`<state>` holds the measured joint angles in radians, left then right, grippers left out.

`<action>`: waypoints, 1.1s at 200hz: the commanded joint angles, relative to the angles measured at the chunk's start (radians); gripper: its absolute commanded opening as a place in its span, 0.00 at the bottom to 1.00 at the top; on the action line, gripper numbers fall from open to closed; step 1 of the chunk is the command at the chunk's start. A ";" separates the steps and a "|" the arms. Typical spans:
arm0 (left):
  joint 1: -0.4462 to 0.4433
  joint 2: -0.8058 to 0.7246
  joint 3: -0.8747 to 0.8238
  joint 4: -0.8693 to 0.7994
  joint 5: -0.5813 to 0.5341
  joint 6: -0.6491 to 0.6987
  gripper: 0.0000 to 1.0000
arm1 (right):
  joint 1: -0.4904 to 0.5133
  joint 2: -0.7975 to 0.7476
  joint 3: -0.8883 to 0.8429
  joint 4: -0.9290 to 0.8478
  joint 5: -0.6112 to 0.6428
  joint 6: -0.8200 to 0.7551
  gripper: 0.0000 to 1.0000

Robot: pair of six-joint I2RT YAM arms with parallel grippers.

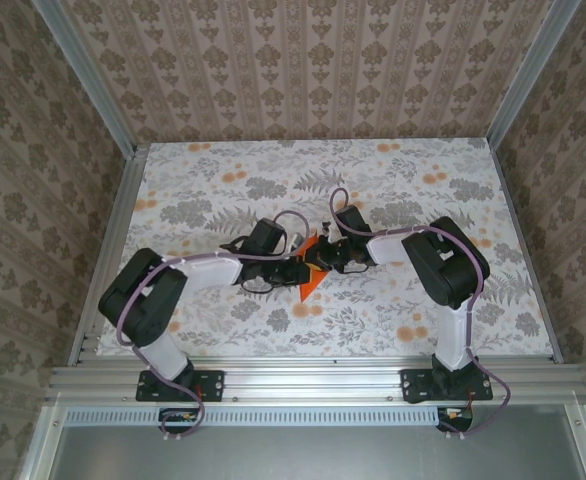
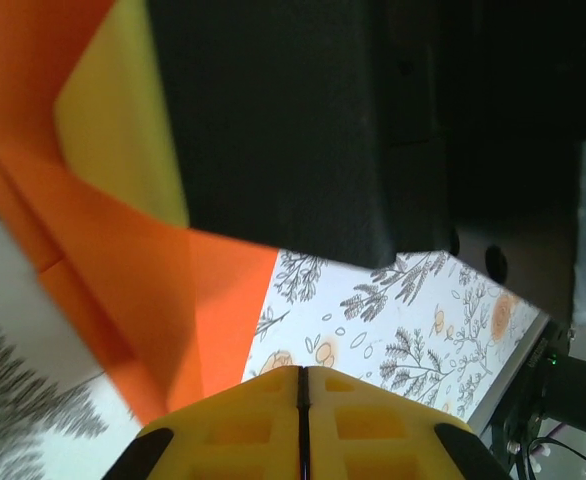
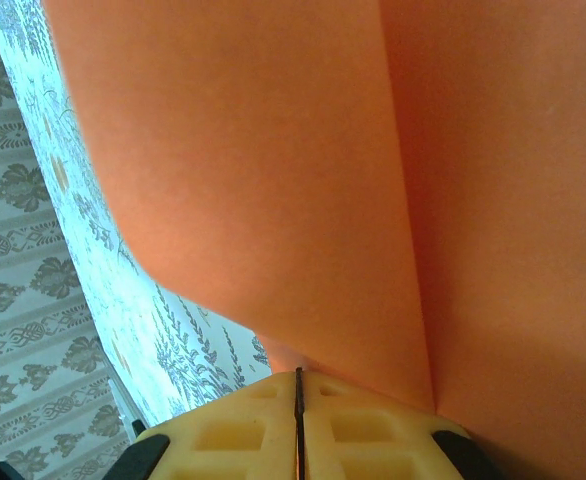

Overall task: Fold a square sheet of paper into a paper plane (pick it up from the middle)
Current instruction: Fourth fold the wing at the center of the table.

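The square sheet of paper (image 1: 310,282) is bright orange, creased into a pointed shape, and sits at mid-table between my two grippers. My right gripper (image 1: 325,258) comes in from the right. In its wrist view the yellow fingers (image 3: 373,425) are pressed together, and the paper (image 3: 323,180) rises straight from their tip, pinched there. My left gripper (image 1: 295,268) is shut; the gap between its fingers (image 2: 233,425) is only a thin dark line. The paper (image 2: 123,270) lies to the left of that gripper's tip (image 2: 301,372), not visibly between the fingers. The right gripper's black body (image 2: 293,120) hangs close above.
A floral tablecloth (image 1: 373,180) covers the table, with bare cloth all round the arms. Patterned walls and aluminium rails (image 1: 123,230) close in the left, right and back sides. The table's near-right edge (image 2: 513,372) appears in the left wrist view.
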<state>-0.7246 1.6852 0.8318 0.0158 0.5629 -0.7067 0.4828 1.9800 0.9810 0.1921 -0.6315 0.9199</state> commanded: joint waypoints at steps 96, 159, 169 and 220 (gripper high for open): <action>-0.010 0.123 -0.059 0.004 -0.086 -0.006 0.03 | 0.004 0.013 0.014 -0.078 0.051 0.005 0.10; -0.008 0.097 -0.123 0.023 -0.087 -0.013 0.02 | -0.047 -0.177 -0.067 -0.089 0.088 -0.028 0.14; -0.008 0.097 -0.123 0.023 -0.086 -0.011 0.02 | -0.048 -0.189 -0.074 -0.092 0.084 -0.035 0.14; -0.009 0.102 -0.114 0.019 -0.078 -0.001 0.01 | -0.008 -0.133 -0.076 -0.037 0.015 -0.029 0.08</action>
<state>-0.7315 1.7569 0.7540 0.1616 0.5041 -0.7116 0.4469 1.8091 0.9051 0.1310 -0.5777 0.9001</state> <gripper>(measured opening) 0.052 0.084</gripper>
